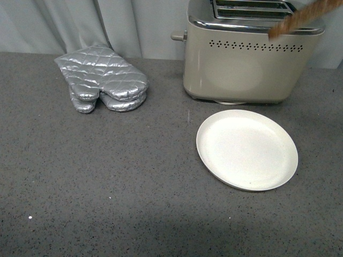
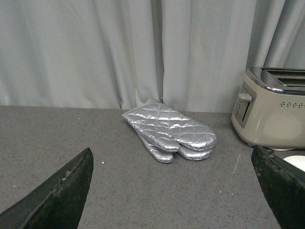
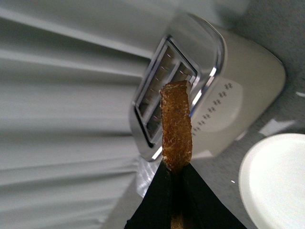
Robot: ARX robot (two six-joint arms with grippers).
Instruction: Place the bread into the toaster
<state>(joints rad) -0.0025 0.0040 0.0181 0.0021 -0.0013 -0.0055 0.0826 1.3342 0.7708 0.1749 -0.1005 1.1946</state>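
Above the counter's far right, the bread is poised over the toaster slots.
Nearest you, at 4 o'clock, the white plate lies without the bread on it. Your left gripper hangs low, jaws wide and holding nothing, likely parked out of the way, facing the silver oven mitts at 10 o'clock. Farther back, at 1 o'clock, the toaster stands long side toward you. Your right gripper pinches the bread by one edge, slanted, thin side toward the slots, probably so it can slide in once lined up.
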